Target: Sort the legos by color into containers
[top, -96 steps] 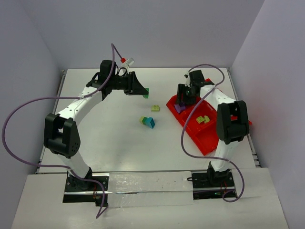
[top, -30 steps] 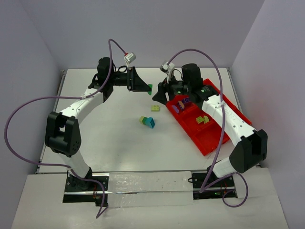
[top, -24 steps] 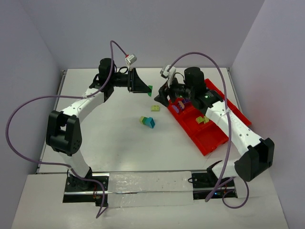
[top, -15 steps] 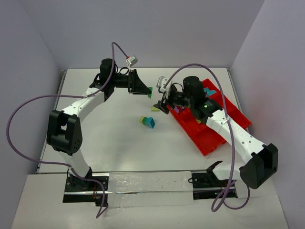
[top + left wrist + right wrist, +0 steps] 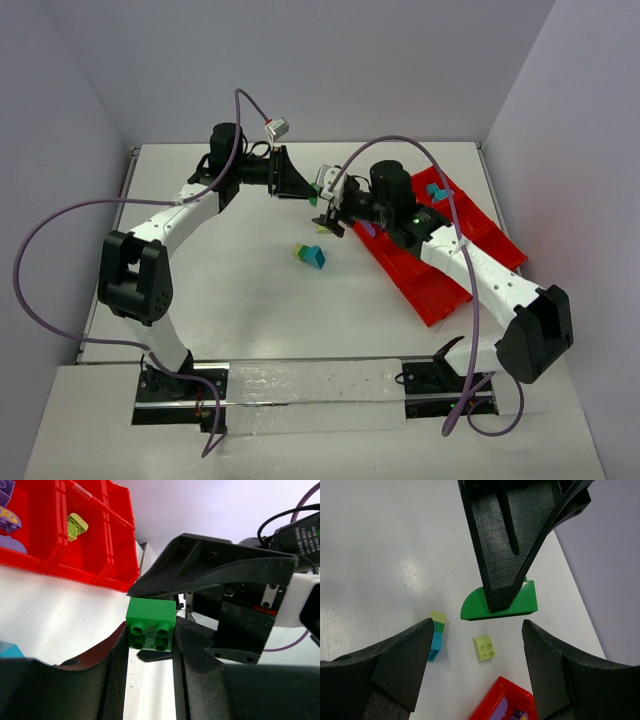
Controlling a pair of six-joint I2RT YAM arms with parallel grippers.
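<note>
My left gripper (image 5: 150,637) is shut on a green lego (image 5: 151,624), held above the white table at the back middle (image 5: 313,199). My right gripper (image 5: 477,630) is open and faces that lego (image 5: 497,602) from close by, with its jaws on either side and not touching it. On the table below lie a pale yellow lego (image 5: 484,647) and a short stack of teal, green and yellow legos (image 5: 436,635). The red tray of containers (image 5: 440,280) sits to the right and holds purple legos (image 5: 7,520), a yellow-green one (image 5: 76,525) and a teal one (image 5: 437,190).
The right arm reaches from its base across the tray (image 5: 100,555) toward the table's middle. Purple cables loop above both arms. Grey walls close in the table on three sides.
The right arm has swung left from over the tray to the left gripper's green lego, and its jaws have opened wider. The left gripper has held almost still with the lego.
</note>
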